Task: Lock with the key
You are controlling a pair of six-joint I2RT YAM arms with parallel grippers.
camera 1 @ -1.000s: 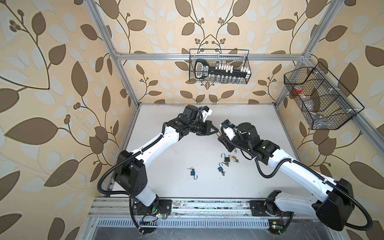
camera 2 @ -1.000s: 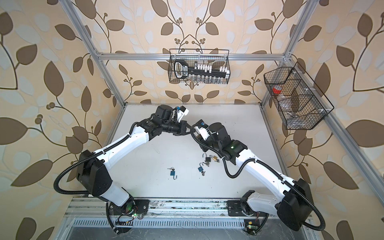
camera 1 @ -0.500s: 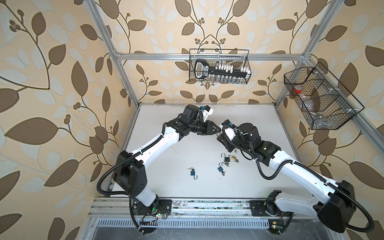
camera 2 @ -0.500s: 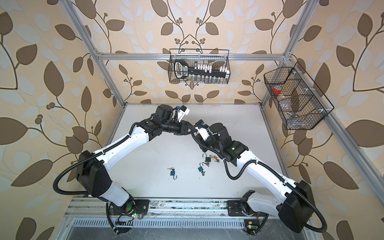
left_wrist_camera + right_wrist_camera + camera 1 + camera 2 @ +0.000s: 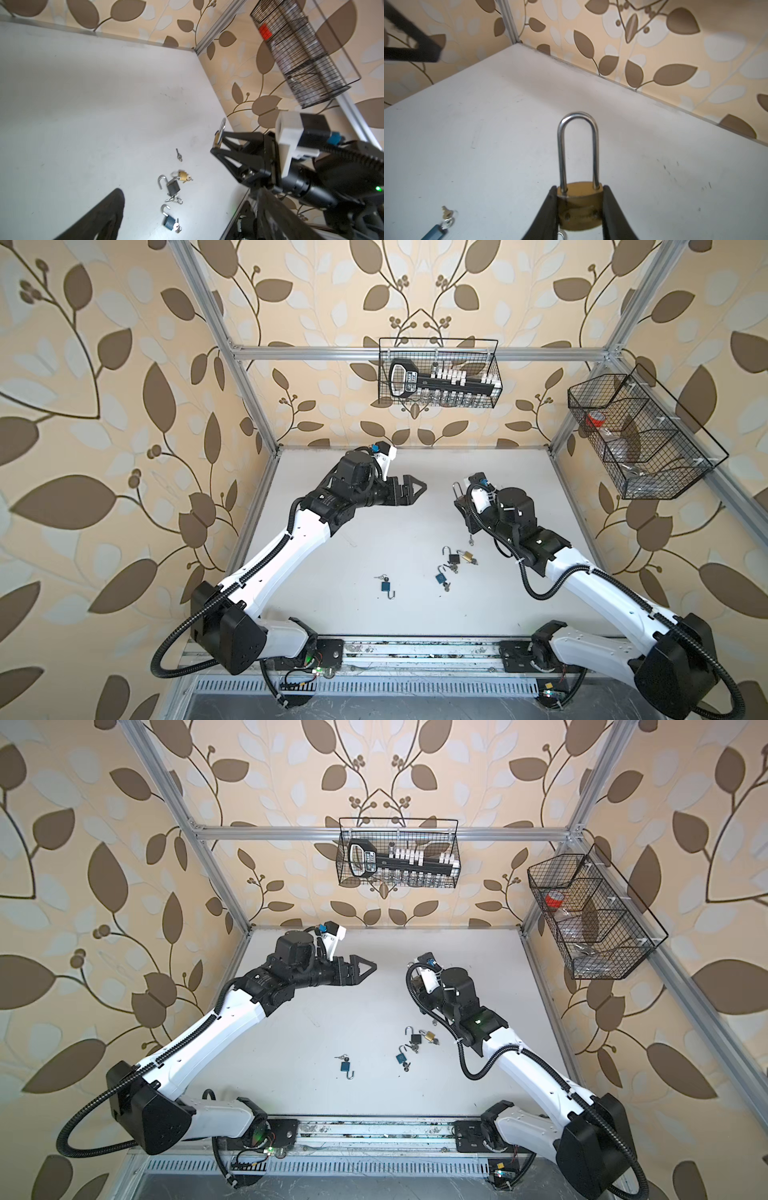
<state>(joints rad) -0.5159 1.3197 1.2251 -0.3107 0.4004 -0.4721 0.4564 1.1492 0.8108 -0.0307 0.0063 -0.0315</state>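
Right gripper [image 5: 579,188]: clamped on the brass padlock [image 5: 579,207], one finger against each narrow side of the body, raised above the table [image 5: 415,614] on the right of both top views.
Brass padlock: held off the table between the right gripper's fingers. The long shackle [image 5: 578,145] points away from the wrist, and both of its legs meet the top of the body.
Left gripper [image 5: 422,489]: released, with its fingers standing far apart in the left wrist view. It hangs over the rear left of the table, well apart from the held padlock, tips turned toward it.
Single key [image 5: 178,155]: seen on the tabletop between the held padlock and the cluster of locks. It rests on the surface.
Loose locks: a black padlock [image 5: 454,558] with its shackle swung open lies just beside a small brass padlock [image 5: 467,556]. Nearer the front lies a blue padlock [image 5: 439,578] with keys. Further left lies a second blue padlock [image 5: 385,585], shackle open, keys attached.
Writing on the held padlock: faint marks on the brass face, too blurred to read.
Back basket [image 5: 440,340]: wire, hung on the rear wall. It holds a key-shaped black holder [image 5: 399,379] bearing a pale-lettered label too small to read.
Side basket [image 5: 681,411]: wire, on the right wall, divided into compartments. A red item [image 5: 596,419] sits in the rearmost one, and its lettering cannot be made out.
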